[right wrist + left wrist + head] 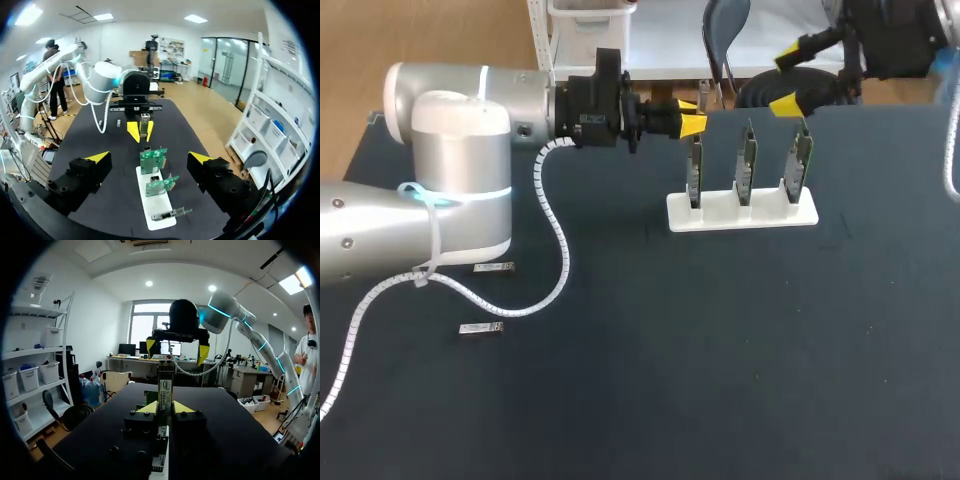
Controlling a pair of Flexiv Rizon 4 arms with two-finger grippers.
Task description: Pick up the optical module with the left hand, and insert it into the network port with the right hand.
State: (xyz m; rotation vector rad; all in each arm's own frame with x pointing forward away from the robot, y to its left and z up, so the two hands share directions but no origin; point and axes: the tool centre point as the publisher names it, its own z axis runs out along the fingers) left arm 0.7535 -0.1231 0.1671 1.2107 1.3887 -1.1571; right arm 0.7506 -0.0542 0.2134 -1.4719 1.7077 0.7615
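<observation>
Left wrist view: pickup looks done, left gripper (pixel 165 408) clamped on the module (pixel 165 382) between its tips. Right gripper (pixel 787 78) gapes wide, module ahead of it; handover and plugging into a board (pixel 152 160) are left.

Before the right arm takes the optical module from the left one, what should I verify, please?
1. Left gripper shut on the small silver metal optical module: ok.
2. Right gripper open: ok.
3. Right gripper around the module: not ok, they are apart.
4. Three green circuit boards upright in the white plastic holder: ok.
5. Network port free: cannot tell.
</observation>
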